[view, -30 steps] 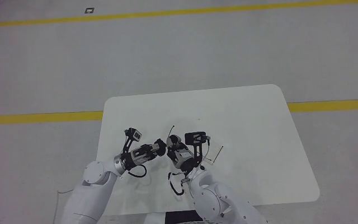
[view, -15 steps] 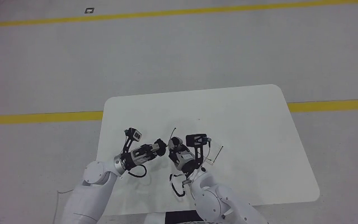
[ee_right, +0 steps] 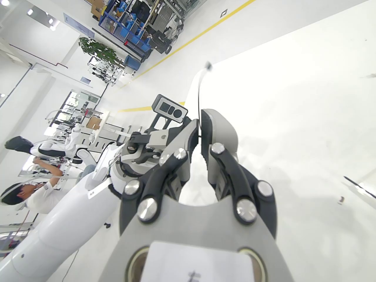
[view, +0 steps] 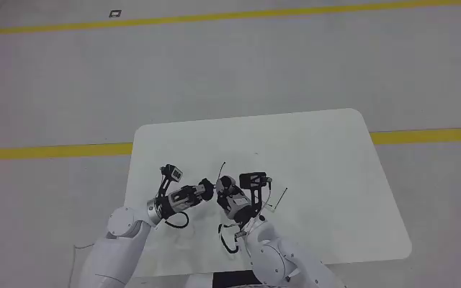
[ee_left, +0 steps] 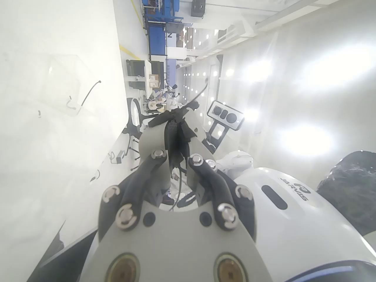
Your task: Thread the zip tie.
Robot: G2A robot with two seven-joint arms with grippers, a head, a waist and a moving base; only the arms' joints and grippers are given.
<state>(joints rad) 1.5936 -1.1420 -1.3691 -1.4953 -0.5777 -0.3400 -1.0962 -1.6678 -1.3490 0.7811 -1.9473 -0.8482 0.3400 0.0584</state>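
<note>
In the top view we see the left gripper and the right gripper tip to tip above the white worktop, touching or all but touching. The zip tie is a thin black line that starts where the two meet and points away from both grippers. A loose tie lies flat on the worktop beyond the right gripper, on the side away from the left one. In the left wrist view the left gripper's fingers are drawn together at their tips, so the gripper is closed. The spot between them is dark, and we cannot tell whether the tie is pinched there. Just past those tips the zip tie curves off into the air, with the right gripper's pale finger close behind it. In the right wrist view the right gripper's fingers are closed on the zip tie. The strap passes through the narrow slit between the pads and runs straight ahead of the gripper to its small head, which hangs free above the worktop.
</note>
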